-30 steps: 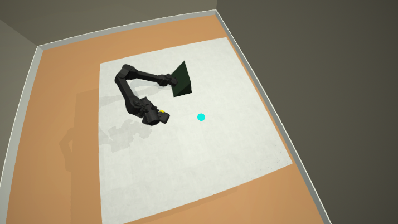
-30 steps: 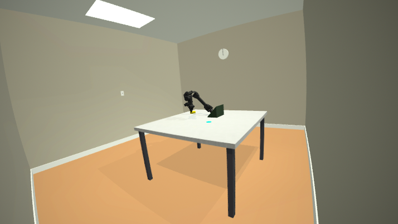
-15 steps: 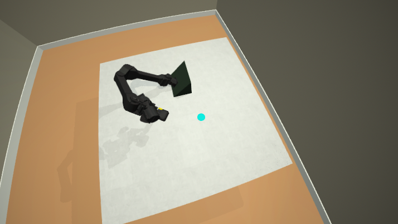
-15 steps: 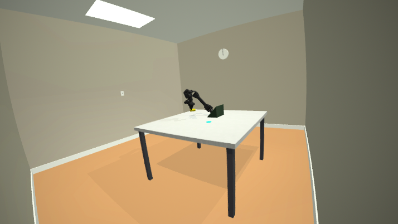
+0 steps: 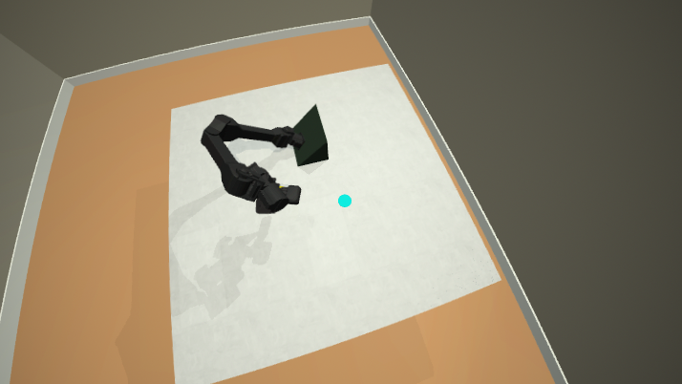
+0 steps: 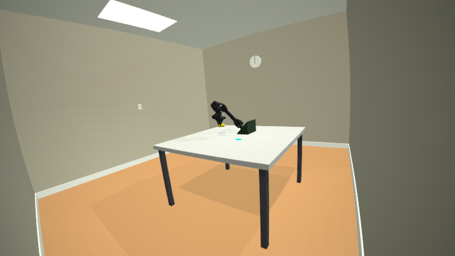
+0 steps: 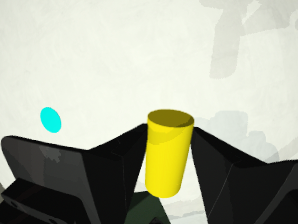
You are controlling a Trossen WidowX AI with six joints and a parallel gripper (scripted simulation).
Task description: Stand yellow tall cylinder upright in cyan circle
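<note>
The yellow tall cylinder [image 6: 222, 125] [image 7: 167, 155] is held between the fingers of my gripper [image 6: 220, 124] [image 7: 169, 131], which is shut on it. In the exterior view the cylinder lies nearly level and is up off the table. In the top view only a sliver of the yellow cylinder [image 5: 281, 186] shows; the arm hides the rest. The cyan circle [image 5: 345, 201] [image 6: 238, 139] [image 7: 50, 120] is flat on the table with nothing on it. It is to the right of my gripper in the top view and at the left in the wrist view.
A dark green wedge-shaped block [image 5: 311, 136] [image 6: 251, 127] stands at the arm's base on the white table [image 5: 382, 248] [image 6: 223, 153]. The block also shows at the bottom of the wrist view [image 7: 146, 209]. Shadows of the arm fall on the table.
</note>
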